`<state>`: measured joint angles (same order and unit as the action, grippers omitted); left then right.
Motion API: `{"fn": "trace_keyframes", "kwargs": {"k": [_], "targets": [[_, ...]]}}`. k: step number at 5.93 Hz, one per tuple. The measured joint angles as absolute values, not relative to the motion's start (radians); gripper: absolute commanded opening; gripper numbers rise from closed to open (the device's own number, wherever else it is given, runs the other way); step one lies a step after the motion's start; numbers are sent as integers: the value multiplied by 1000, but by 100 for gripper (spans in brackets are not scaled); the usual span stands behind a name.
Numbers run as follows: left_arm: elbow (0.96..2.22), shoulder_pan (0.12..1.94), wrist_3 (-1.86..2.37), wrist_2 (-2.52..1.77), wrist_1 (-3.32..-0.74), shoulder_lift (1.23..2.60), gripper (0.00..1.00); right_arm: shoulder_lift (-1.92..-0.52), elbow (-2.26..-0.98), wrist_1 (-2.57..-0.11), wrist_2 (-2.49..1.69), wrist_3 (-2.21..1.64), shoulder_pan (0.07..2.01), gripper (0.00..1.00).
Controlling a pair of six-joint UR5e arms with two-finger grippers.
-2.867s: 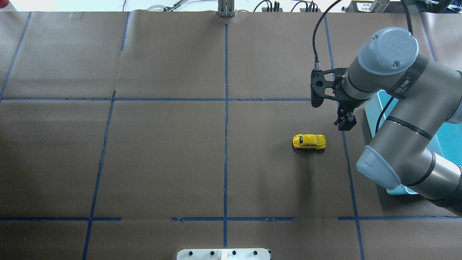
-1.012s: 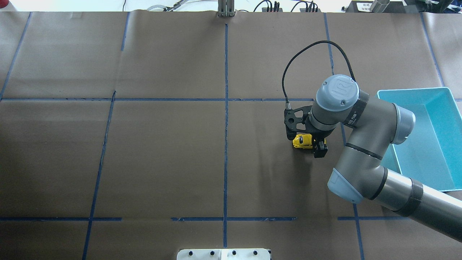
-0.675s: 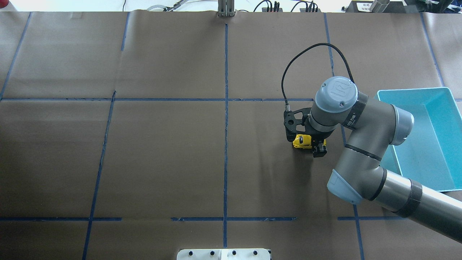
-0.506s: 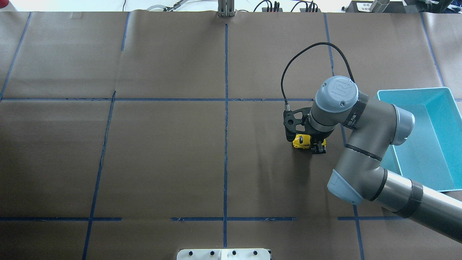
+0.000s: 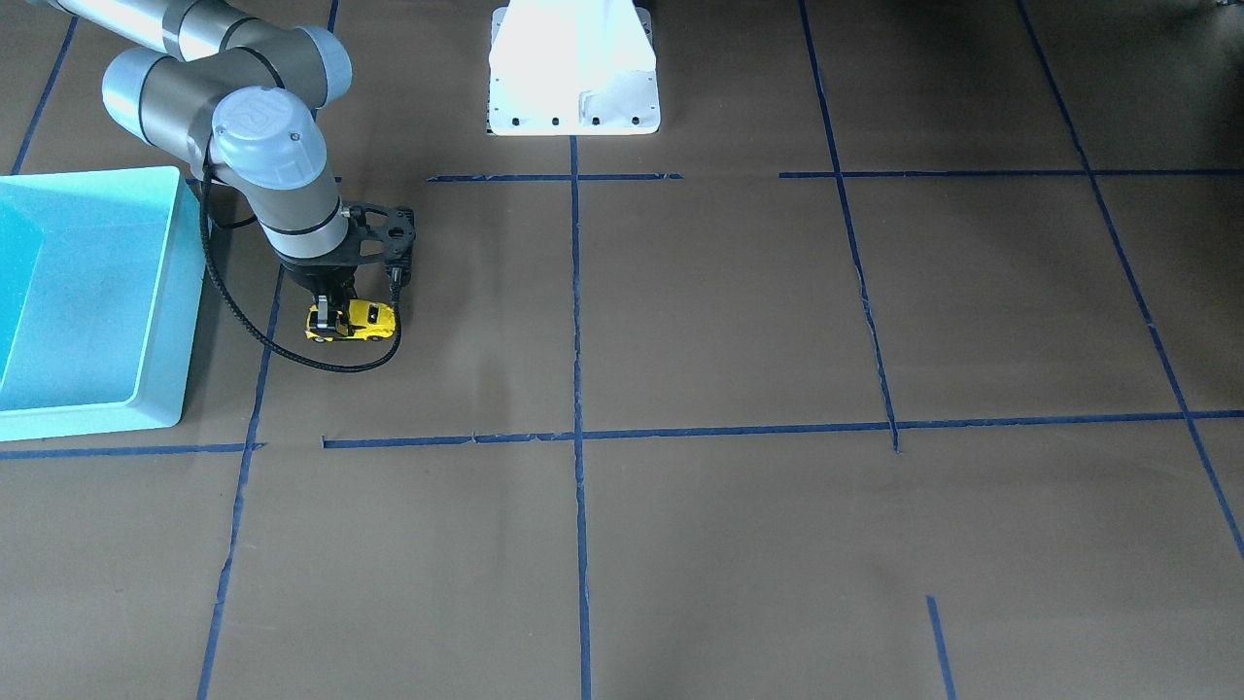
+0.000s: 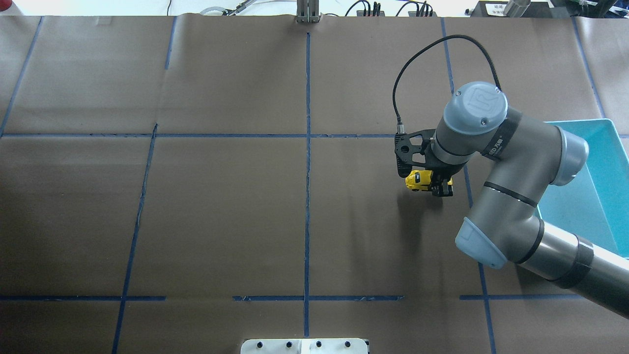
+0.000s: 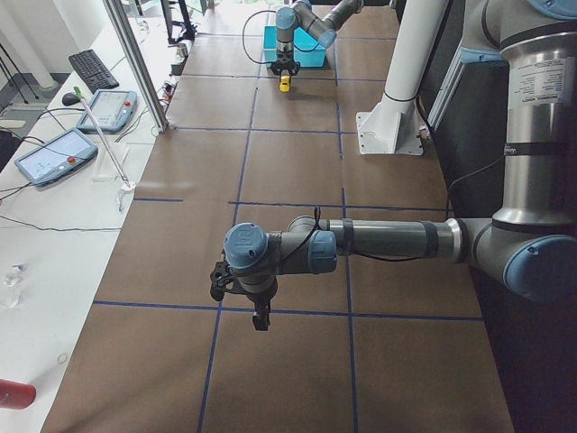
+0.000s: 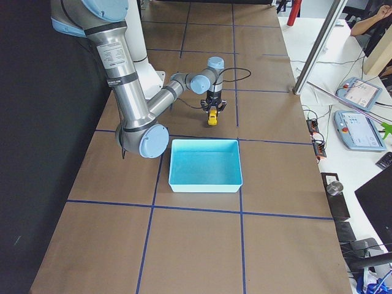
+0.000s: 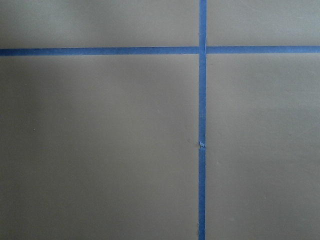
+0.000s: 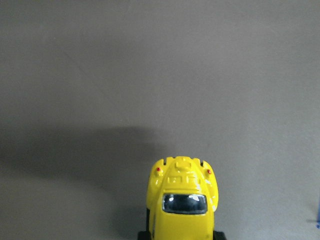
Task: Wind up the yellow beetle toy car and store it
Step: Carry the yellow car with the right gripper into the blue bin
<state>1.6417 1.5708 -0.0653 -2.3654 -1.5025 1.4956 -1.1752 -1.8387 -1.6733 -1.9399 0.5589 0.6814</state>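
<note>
Clamping the car (image 6: 418, 180) by its flanks, the right gripper (image 6: 437, 184) holds it over matte brown paper (image 6: 221, 211), near the smooth teal bin (image 6: 604, 196). Right wrist view alone shows the glossy rounded yellow shell, dark window, two red dots. The left gripper (image 7: 261, 317) appears in one side view only, so whether it is spread or pressed together cannot be told; its wrist camera gives paper and blue tape (image 9: 202, 125).

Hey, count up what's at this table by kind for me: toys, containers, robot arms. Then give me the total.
Toy cars: 1, the yellow car
Bins: 1, the teal bin
Robot arms: 2, the right arm and the left arm
Total: 4
</note>
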Motion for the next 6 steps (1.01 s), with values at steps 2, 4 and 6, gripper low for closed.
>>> {"fn": "trace_keyframes", "kwargs": {"k": [2, 4, 6], "targets": [[1643, 1571, -66, -2365, -1502, 1495, 100, -1247, -2049, -1825, -1945, 612, 752, 3], [1643, 1571, -69, -2365, -1503, 1494, 100, -1438, -2175, -1830, -2010, 783, 895, 3], [1644, 1571, -72, -2365, -1503, 1497, 100, -1698, -2175, -1589, -2078, 881, 997, 4]]}}
